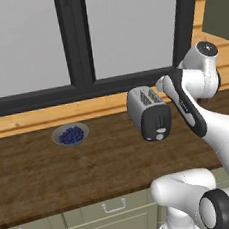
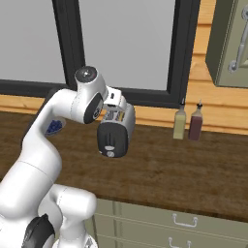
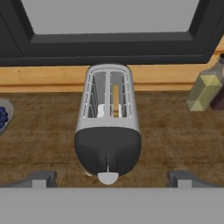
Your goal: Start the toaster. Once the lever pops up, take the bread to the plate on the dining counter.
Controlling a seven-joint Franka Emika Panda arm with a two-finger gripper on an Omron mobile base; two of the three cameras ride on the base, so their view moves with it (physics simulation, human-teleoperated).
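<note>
Toaster (image 3: 108,131) stands on the dark wood worktop (image 1: 37,170) below the window, its black end face turned toward the robot so the lever slot can be reached. One slice of bread (image 3: 116,99) sits in the right of its two slots. The fingers (image 3: 112,178) hang above it, spread fully wide and empty, apparently lining up. One bowl of blueberries (image 1: 70,135) lies left; two bottles (image 2: 187,123) stand right.

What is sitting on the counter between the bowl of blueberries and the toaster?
Nothing: in the left base view, bare brown counter runs from the bowl of blueberries to the toaster.
</note>
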